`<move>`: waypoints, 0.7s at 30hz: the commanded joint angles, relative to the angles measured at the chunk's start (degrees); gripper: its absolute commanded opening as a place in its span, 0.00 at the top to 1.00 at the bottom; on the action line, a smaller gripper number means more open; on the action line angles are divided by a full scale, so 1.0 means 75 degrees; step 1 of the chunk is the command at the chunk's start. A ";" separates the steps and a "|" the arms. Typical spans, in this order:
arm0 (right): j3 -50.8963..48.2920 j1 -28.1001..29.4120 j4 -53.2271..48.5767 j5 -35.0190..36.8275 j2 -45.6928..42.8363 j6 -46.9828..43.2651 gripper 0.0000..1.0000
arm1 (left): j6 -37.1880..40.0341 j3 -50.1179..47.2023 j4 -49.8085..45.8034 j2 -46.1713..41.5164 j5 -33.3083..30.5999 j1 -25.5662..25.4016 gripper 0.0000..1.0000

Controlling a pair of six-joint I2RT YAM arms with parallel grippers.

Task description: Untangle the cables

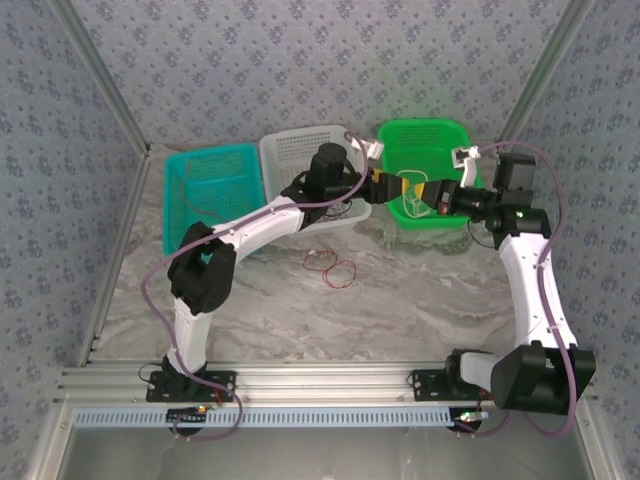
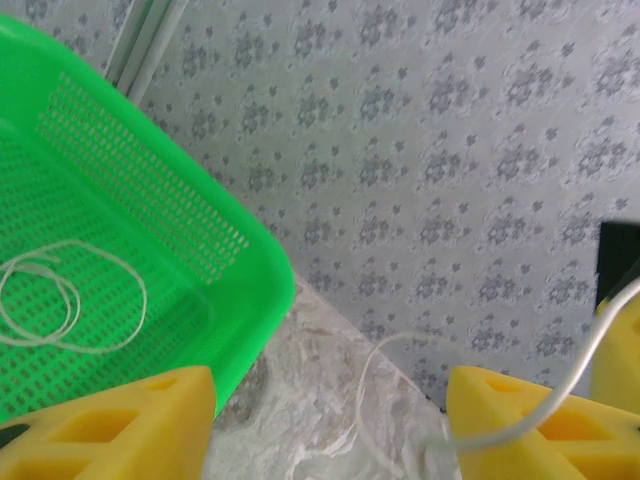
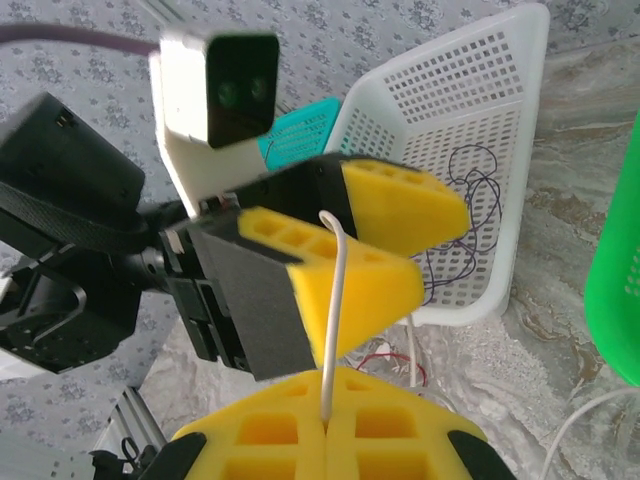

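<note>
On the grey marbled table (image 1: pixel 400 300), three perforated plastic baskets line the far edge in the overhead view: a teal one (image 1: pixel 212 158) at 11 o'clock, a white one (image 1: pixel 298 148) at 12 and a bright green one (image 1: pixel 428 133) at 1 o'clock. The two arms meet over the left part of the green basket. The right gripper (image 3: pixel 328 425) has its yellow foam fingers pressed together on a thin whitish cable (image 3: pixel 337 300), which rises straight from their seam. It runs up to 12 o'clock in the right wrist view, into the gap of the left gripper (image 2: pixel 330 400). That gripper's yellow fingers stand apart, with the strand lying across the right-hand one and not pinched. A coiled whitish wire (image 2: pixel 60 300) lies on the green basket's floor; I cannot tell whether it joins the held strand. A dark purple cable (image 3: pixel 468 195) curls inside the white basket. A red cable (image 1: pixel 332 266) lies looped on the table near its centre, at 6 o'clock from the white basket.
</note>
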 commanded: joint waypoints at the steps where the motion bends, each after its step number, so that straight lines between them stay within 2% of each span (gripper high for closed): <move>1: 0.0114 -0.0033 0.0095 -0.0134 -0.0130 0.0079 1.00 | -0.0175 -0.0338 0.0599 -0.0383 -0.0035 0.0070 0.36; 11: 0.0114 0.0237 0.0110 -0.0133 -0.0152 0.0116 1.00 | -0.0478 0.0995 0.0464 0.0556 0.0218 -0.0085 0.38; 16: 0.0114 0.0232 0.0056 -0.0031 -0.0161 0.0145 1.00 | 0.0127 0.1555 -0.0719 0.0784 -0.0326 -0.0105 0.61; 21: -0.0027 0.0168 -0.0393 0.0482 -0.0130 -0.0079 1.00 | 0.1408 0.2801 -0.2789 0.1277 -0.1202 -0.0106 0.85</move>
